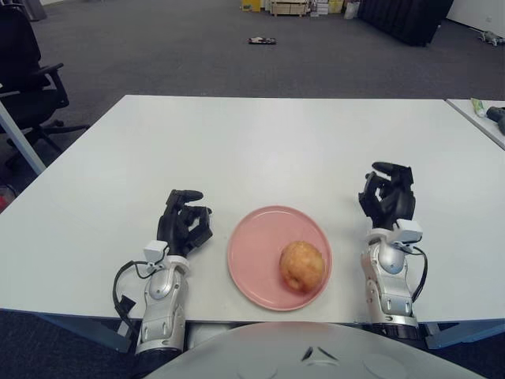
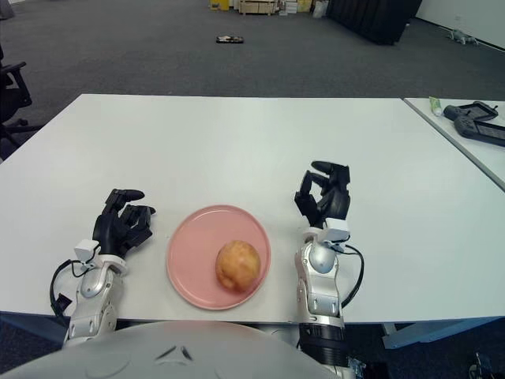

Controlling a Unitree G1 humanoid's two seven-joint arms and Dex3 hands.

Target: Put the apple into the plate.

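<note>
An apple [image 1: 301, 266] sits inside a pink plate [image 1: 256, 245] near the front edge of a white bench [image 1: 260, 142], resting on the plate's right-hand half, close to the rim nearest the robot. The fruit looks roundish with no marked long axis; a dimple shows on its near side, so it seems to lie slightly tipped rather than stem-up, though that cannot be told for sure.

From the apple, the right robot hand [image 1: 387, 193] lies to the right and a little farther back on the bench, clear of the plate's rim with bare bench between them. Its fingers are loosely curled and hold nothing. The left robot hand [image 1: 185, 219] shows to the left of the plate, just beside its left rim, fingers likewise relaxed in a loose curl and empty. Measured to the apple itself, the right robot hand appears about as near as the left, since the fruit lies toward that side of the plate.

Judged from how things lie, the placing looks complete: the apple is on the plate and neither robot hand touches it. Any further move would likely be no more than drawing both arms back.

Beyond the bench, an office chair [image 1: 28, 71] stands at the left on grey carpet [image 1: 197, 47].
</note>
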